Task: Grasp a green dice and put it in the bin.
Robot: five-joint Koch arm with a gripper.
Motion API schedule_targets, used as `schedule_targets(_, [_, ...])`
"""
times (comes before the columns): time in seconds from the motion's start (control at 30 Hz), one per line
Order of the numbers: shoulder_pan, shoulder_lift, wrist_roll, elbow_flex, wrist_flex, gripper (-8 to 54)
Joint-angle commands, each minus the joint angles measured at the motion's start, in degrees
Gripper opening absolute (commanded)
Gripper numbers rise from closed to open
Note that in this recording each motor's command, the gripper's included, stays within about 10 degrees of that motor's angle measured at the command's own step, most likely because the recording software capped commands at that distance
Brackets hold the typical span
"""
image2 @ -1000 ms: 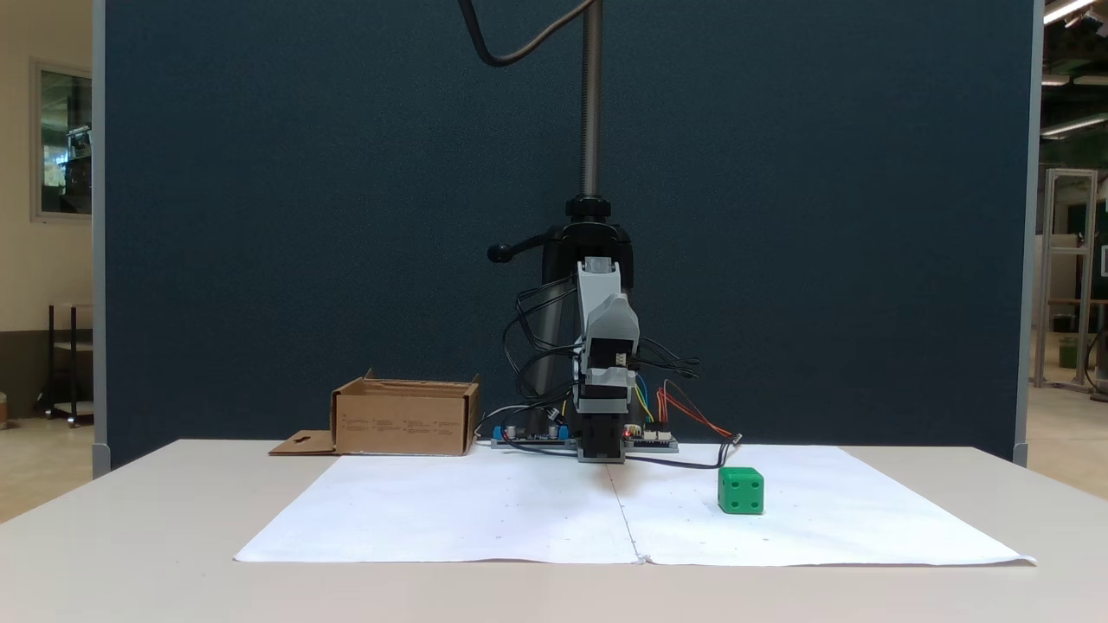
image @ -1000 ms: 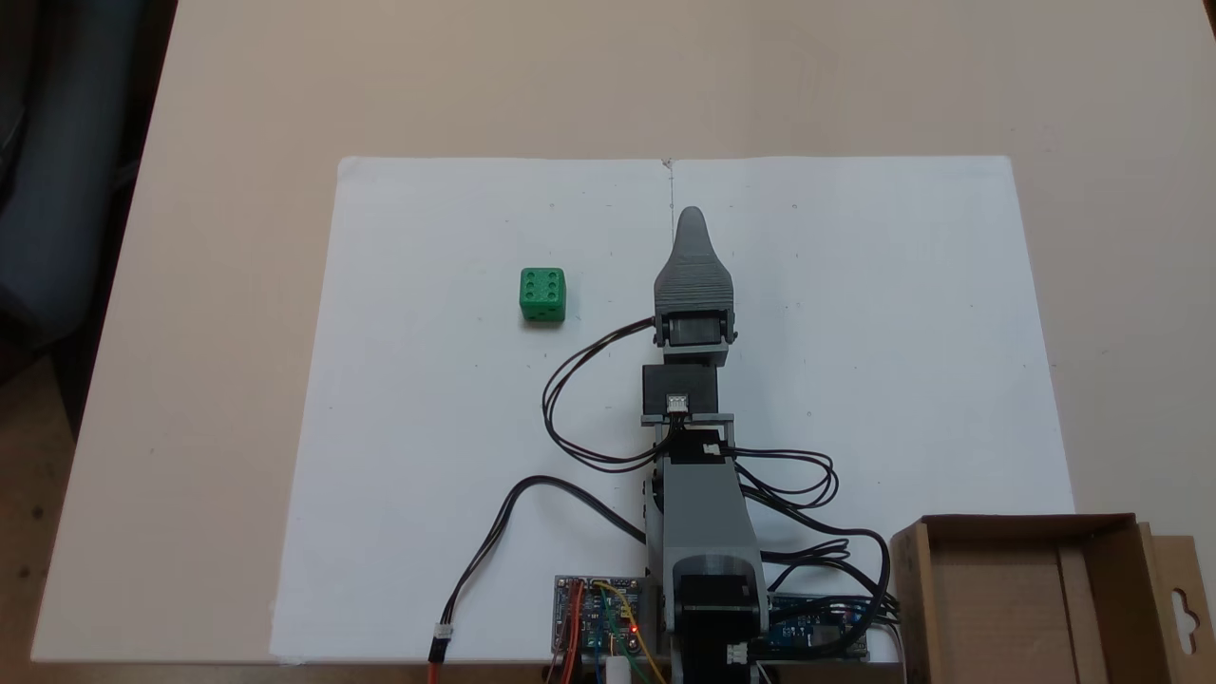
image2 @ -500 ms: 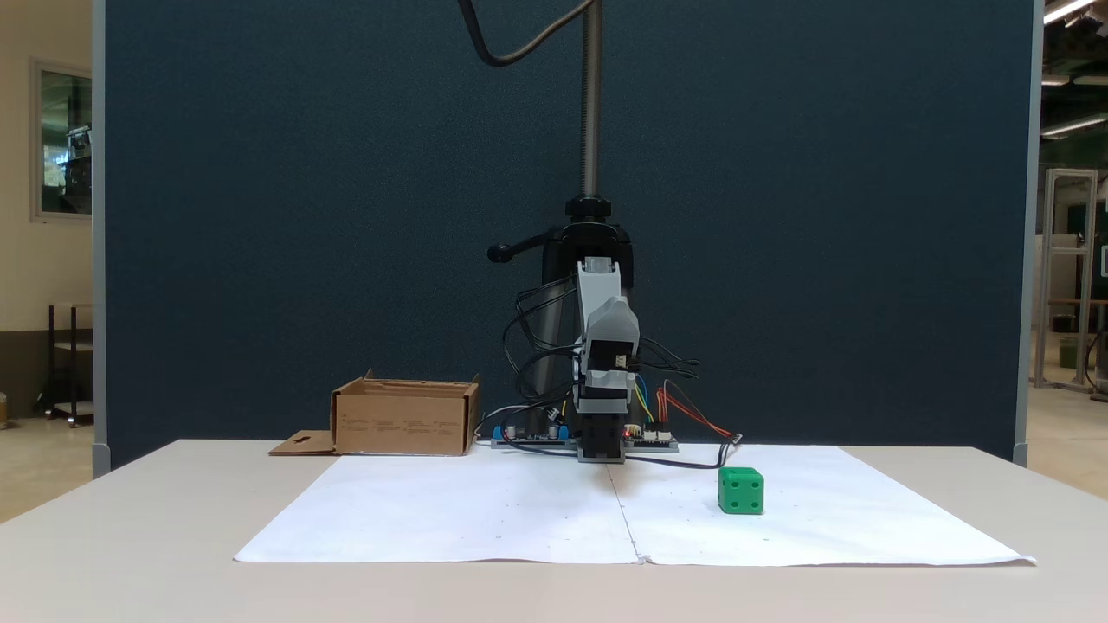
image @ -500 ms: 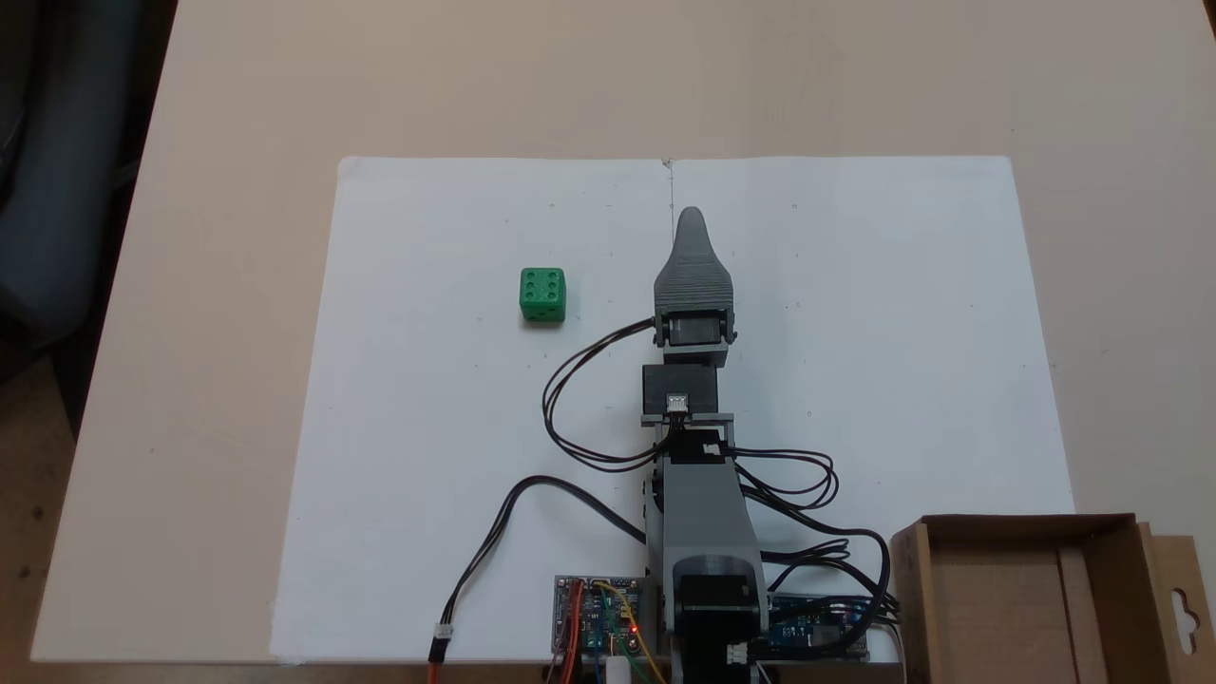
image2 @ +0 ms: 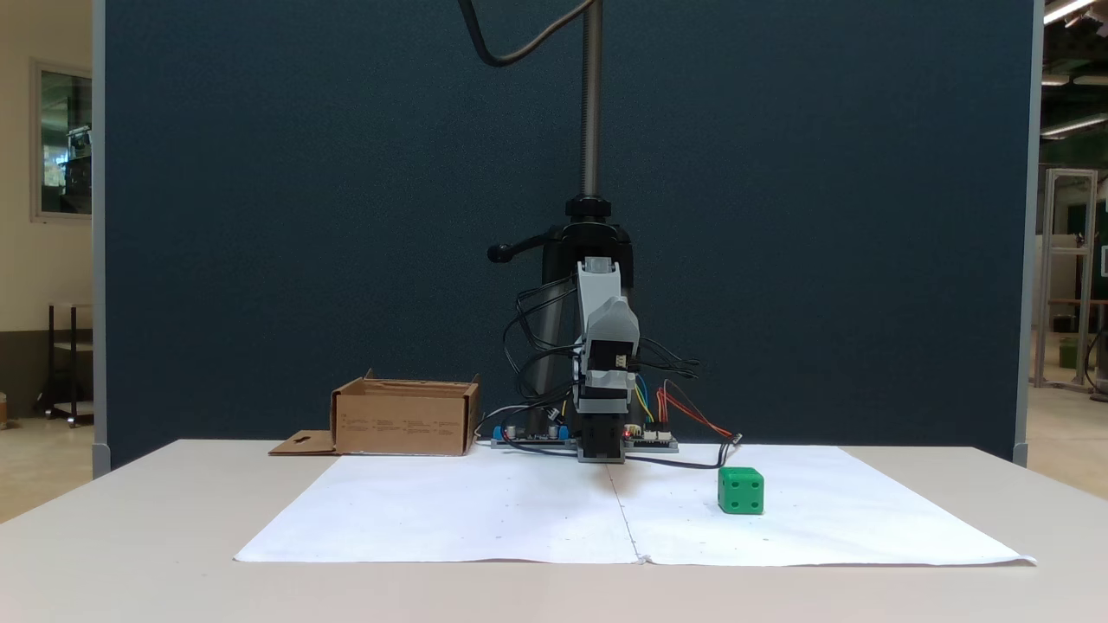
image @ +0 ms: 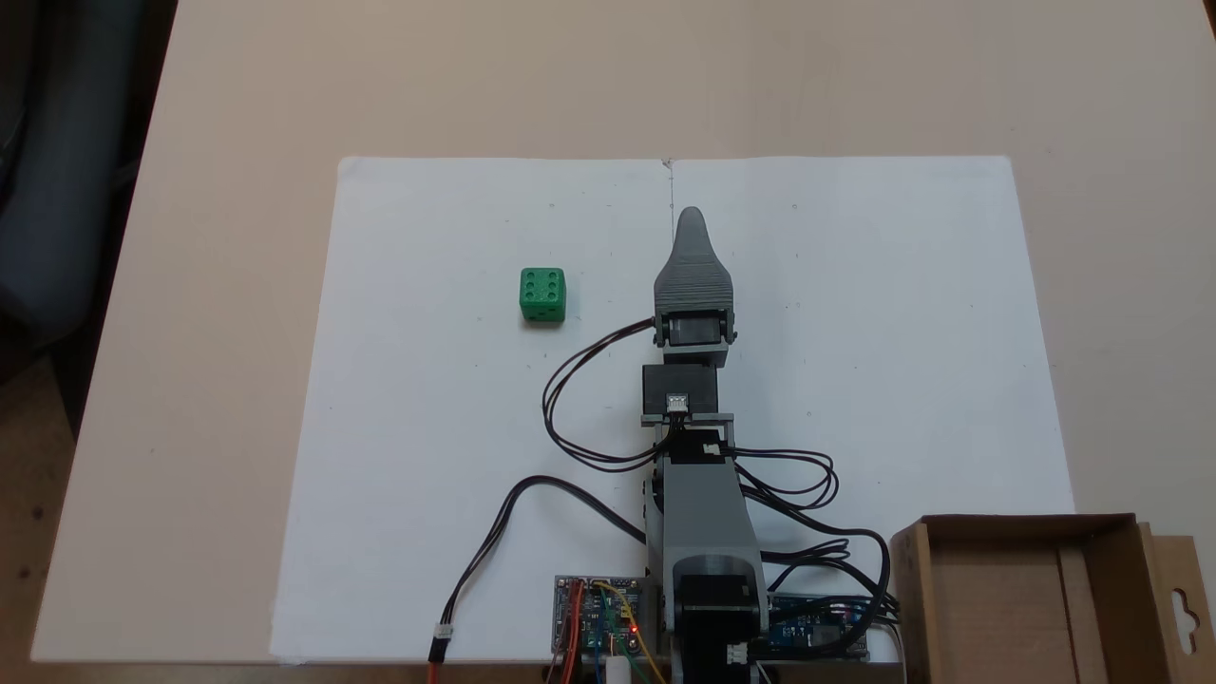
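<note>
Change against the earlier pictures: none found. Gripper (image: 691,217) remains at the same spot over the centre fold of the white paper sheet (image: 427,427), short of the sheet's far edge, with arm and cables (image: 570,380) in the same lie. Green dice (image: 542,295) rests untouched on the sheet's left half as a fixed view from above shows it, roughly midway between the left edge and the centre fold, nearer the far edge than the near one, and well apart from the gripper. Appears in another fixed view (image2: 740,491) to the right of the fold, flat on the sheet. Bin (image: 1026,521) stands at the table's near right corner in the view from above, over the sheet's corner, with nothing showing on the visible part of its brown floor. Judged accordingly: approach not yet begun, no grasp made, whole task outstanding. Finger state: cannot tell, since the jaws lie one behind the other from above and present a single grey tip, and merge into the dark arm body from the front. Cut off by the picture's edge: near wall of the bin and part of its slotted flap (image: 1183,608). Hidden from the front: bin interior, behind its wall (image2: 402,424).
</note>
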Motion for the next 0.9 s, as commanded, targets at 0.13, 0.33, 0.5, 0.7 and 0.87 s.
schedule_targets(0.13, [-1.0,6.2,-2.1,3.8,-0.7,43.4])
schedule_targets(0.33, [-1.0,6.2,-2.1,3.8,-0.6,43.4])
schedule_targets(0.5, [-1.1,6.2,-2.1,3.8,-0.1,43.3])
schedule_targets(0.7, [-1.1,6.2,-2.1,-3.3,10.5,43.1])
schedule_targets(0.87, [-1.3,6.2,0.4,-21.4,30.6,43.2])
